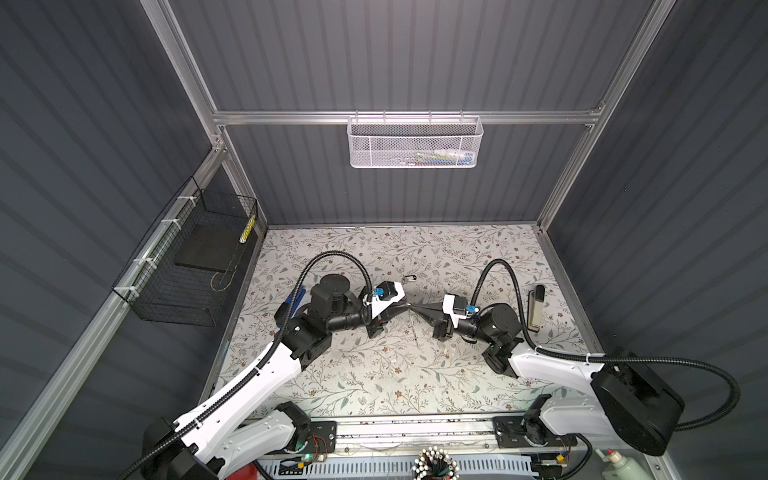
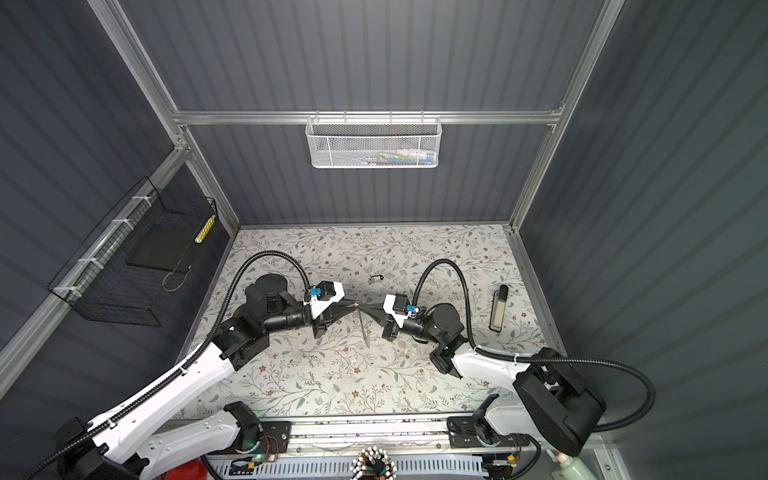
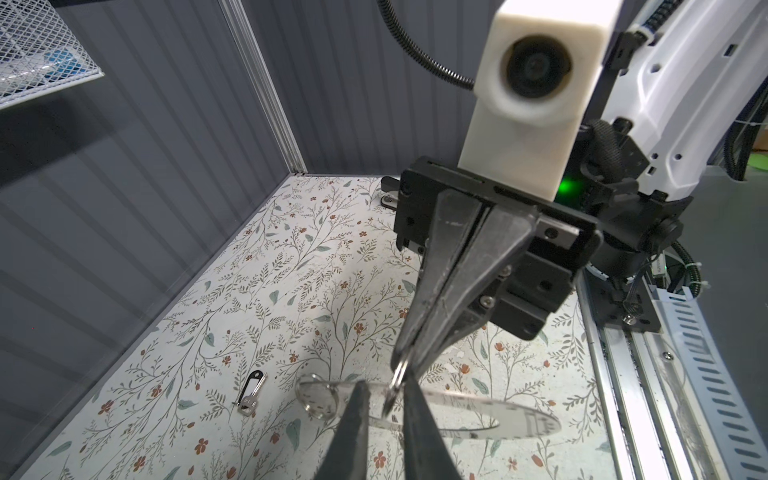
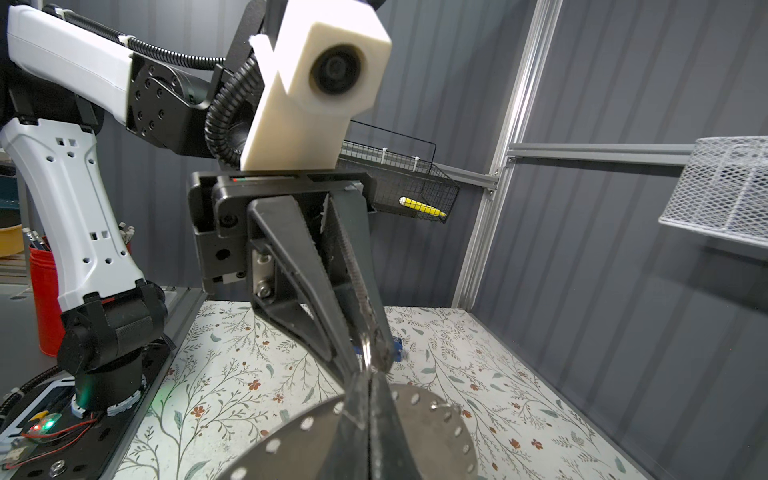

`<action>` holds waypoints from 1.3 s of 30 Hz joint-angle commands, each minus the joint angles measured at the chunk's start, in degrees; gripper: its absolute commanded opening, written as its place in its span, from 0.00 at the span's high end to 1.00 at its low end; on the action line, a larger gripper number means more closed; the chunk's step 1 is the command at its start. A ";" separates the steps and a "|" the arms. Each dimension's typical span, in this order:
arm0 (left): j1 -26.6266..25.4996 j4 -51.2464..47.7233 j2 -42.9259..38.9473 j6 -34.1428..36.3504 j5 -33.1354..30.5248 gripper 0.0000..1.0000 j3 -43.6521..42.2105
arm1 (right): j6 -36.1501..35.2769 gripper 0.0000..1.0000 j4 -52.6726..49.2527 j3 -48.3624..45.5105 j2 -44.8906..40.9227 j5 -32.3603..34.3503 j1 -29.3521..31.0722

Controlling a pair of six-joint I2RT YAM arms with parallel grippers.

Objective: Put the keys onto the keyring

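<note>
My two grippers meet tip to tip above the middle of the mat. The right gripper [image 4: 369, 376] [image 1: 414, 306] is shut on the rim of the keyring [image 4: 440, 440], a flat grey metal disc-like ring with small holes, which hangs edge-on in both top views [image 1: 414, 330] [image 2: 365, 328]. The left gripper [image 3: 385, 380] [image 1: 406, 304] stands nearly closed, its tips pinching a small silver ring [image 3: 398, 374] [image 4: 368, 348] right at the keyring's rim. One of the keys [image 3: 250, 395] [image 1: 409, 278], silver with a black oval head, lies loose on the mat behind the grippers.
A blue stapler [image 1: 289, 305] lies under the left arm. A long beige and black object [image 1: 536, 309] lies at the mat's right. A black wire basket [image 1: 195, 262] hangs on the left wall, a white mesh basket [image 1: 415, 141] on the back rail.
</note>
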 commanded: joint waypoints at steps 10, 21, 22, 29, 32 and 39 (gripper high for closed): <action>0.20 -7.42 2.79 9.04 3.70 1.00 5.83 | -1.79 0.81 3.16 -2.12 -1.35 3.78 -1.28; -7.42 -25.75 9.07 24.06 -15.66 1.00 18.12 | -20.70 0.71 -39.12 3.10 -19.18 10.61 -1.75; -7.69 -26.54 9.80 24.16 -16.21 1.00 19.10 | -20.66 0.71 -39.42 3.19 -19.25 9.86 -1.78; -9.21 -27.97 12.06 24.95 -18.90 1.00 22.38 | -19.12 0.74 -36.73 3.24 -16.54 6.07 -1.05; -9.72 -28.26 12.43 24.80 -19.86 1.00 22.84 | -18.64 0.75 -35.44 2.47 -16.40 6.39 -1.00; -11.10 -28.16 13.24 24.64 -18.83 1.00 23.48 | -18.69 0.78 -36.11 3.04 -15.87 8.45 -0.43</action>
